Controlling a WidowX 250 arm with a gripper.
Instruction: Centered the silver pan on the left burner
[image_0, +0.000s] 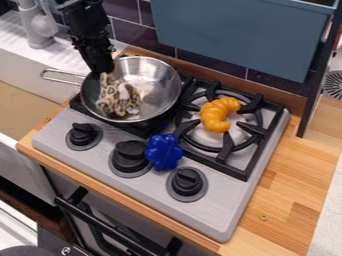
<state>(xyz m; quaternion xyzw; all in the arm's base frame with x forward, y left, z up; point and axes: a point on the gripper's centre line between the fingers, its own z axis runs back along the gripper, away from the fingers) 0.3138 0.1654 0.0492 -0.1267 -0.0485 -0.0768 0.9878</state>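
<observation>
On the desk (294, 200), right of the sink (27, 105), sits the stove (220, 212), with the pan (153, 97) on its left burner (150, 128) and a cloth (113, 102) in the pan. A croissant (215, 117) lies on the right burner (227, 149); in front, a toy (163, 151) lies between the middle knob (129, 155) and right knob (187, 181).

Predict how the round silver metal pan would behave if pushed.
The silver pan looks like smooth metal, so it should stay stiff and probably slide. Its wire handle juts out to one side, so it may swivel. The crumpled leopard-print cloth inside would likely ride along.
</observation>
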